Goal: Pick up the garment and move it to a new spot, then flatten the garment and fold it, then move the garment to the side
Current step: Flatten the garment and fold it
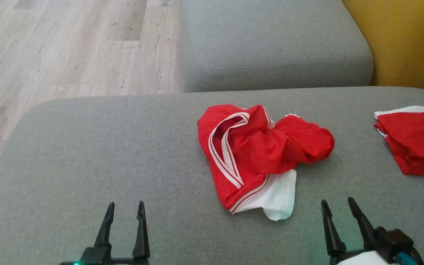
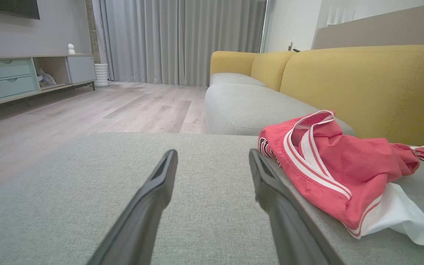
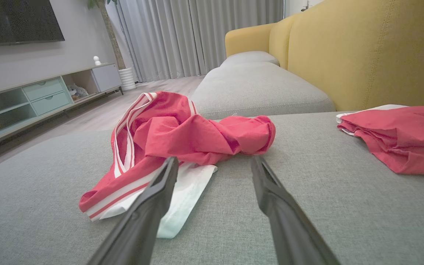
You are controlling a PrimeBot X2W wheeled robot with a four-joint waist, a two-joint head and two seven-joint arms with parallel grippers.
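With the left end effector (image 1: 126, 203) and right end effector (image 1: 337, 200) both spread and empty, the crumpled garment (image 1: 260, 147), farther along the grey cushion (image 1: 87, 147), may lift tangled if one layer is pinched.

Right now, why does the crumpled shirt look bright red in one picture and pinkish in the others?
Head view: the garment looks saturated red, a bit soft, with a green glow on the cushion beside the right pincer. Left wrist view: colours paler, so it reads pinkish. Right wrist view: the same washed-out pink.
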